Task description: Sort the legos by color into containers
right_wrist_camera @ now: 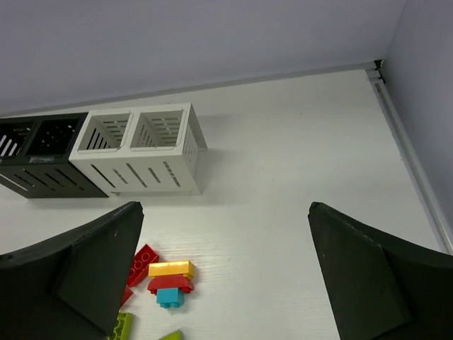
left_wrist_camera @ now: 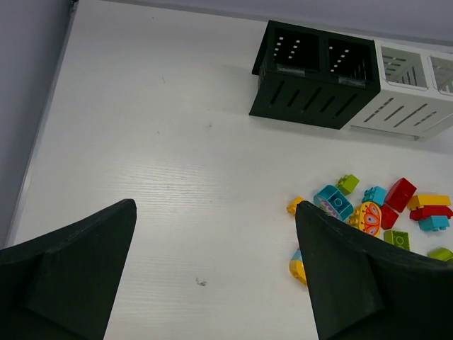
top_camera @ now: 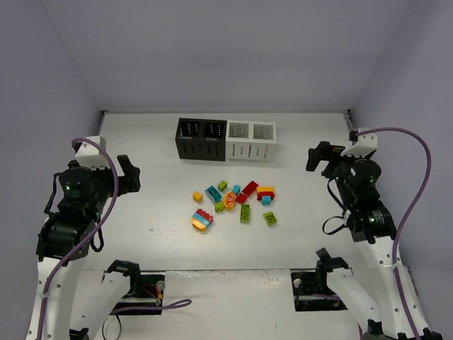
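The legos (top_camera: 233,202) lie scattered mid-table: red, yellow, green, orange and teal bricks, some joined in clumps. Behind them stand the containers, two black bins (top_camera: 202,139) joined to two white bins (top_camera: 250,140). My left gripper (top_camera: 131,174) hovers open at the left, well away from the pile. In its wrist view the left gripper (left_wrist_camera: 216,205) spans bare table, with a teal brick (left_wrist_camera: 333,200) beside its right finger. My right gripper (top_camera: 318,157) is open at the right. The right gripper (right_wrist_camera: 225,207) frames a yellow-red-teal clump (right_wrist_camera: 170,282) and the white bins (right_wrist_camera: 138,149).
The white table (top_camera: 141,212) ends in a raised rail at the back (top_camera: 297,111) and grey walls on three sides. A purple cable (top_camera: 417,184) loops beside the right arm. The black bins (left_wrist_camera: 315,74) look empty through their open tops.
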You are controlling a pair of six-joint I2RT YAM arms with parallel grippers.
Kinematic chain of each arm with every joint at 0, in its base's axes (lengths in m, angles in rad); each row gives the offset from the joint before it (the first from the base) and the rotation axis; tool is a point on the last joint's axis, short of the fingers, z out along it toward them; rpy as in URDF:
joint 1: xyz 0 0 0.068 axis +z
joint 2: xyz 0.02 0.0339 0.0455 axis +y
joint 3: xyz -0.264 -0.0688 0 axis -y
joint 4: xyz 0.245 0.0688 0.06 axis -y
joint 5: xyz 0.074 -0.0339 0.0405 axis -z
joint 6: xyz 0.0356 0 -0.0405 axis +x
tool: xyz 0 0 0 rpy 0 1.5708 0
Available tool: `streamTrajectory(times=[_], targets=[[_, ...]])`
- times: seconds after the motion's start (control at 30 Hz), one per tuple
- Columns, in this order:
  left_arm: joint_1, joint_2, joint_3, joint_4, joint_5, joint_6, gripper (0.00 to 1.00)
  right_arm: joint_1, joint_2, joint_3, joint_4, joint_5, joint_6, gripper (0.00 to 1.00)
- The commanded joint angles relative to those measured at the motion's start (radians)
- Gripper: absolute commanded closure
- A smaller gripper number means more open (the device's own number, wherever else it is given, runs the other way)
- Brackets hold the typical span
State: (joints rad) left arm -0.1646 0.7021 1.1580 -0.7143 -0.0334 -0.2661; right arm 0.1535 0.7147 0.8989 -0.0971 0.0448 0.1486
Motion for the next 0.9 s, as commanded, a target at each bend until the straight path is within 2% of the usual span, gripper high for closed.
streamTrajectory(times=[0.0,0.13,0.2,0.37,0.47,0.6,0.87], targets=[[-0.009,0.008,0.005,0.065,0.018,-0.016,0.13,0.008,0.044,-0.012,0.036,-0.008,0.066,0.0],[-0.009,0.002,-0.006,0.065,0.02,-0.03,0.13,0.008,0.107,-0.011,0.002,-0.032,0.128,0.0],[-0.009,0.004,-0.007,0.062,0.023,-0.035,0.13,0.008,0.158,-0.006,-0.013,-0.114,0.134,0.0],[-0.009,0.01,-0.014,0.061,0.033,-0.048,0.13,0.02,0.267,-0.024,-0.11,-0.145,0.229,0.0],[-0.009,0.023,-0.014,0.061,0.033,-0.061,0.13,0.105,0.278,-0.072,-0.122,-0.114,0.288,0.0],[-0.009,0.034,-0.011,0.056,0.061,-0.067,0.13,0.257,0.317,-0.115,-0.154,0.039,0.348,0.0],[-0.009,0.043,-0.02,0.046,0.07,-0.073,0.13,0.457,0.485,-0.186,-0.171,0.113,0.514,0.0]])
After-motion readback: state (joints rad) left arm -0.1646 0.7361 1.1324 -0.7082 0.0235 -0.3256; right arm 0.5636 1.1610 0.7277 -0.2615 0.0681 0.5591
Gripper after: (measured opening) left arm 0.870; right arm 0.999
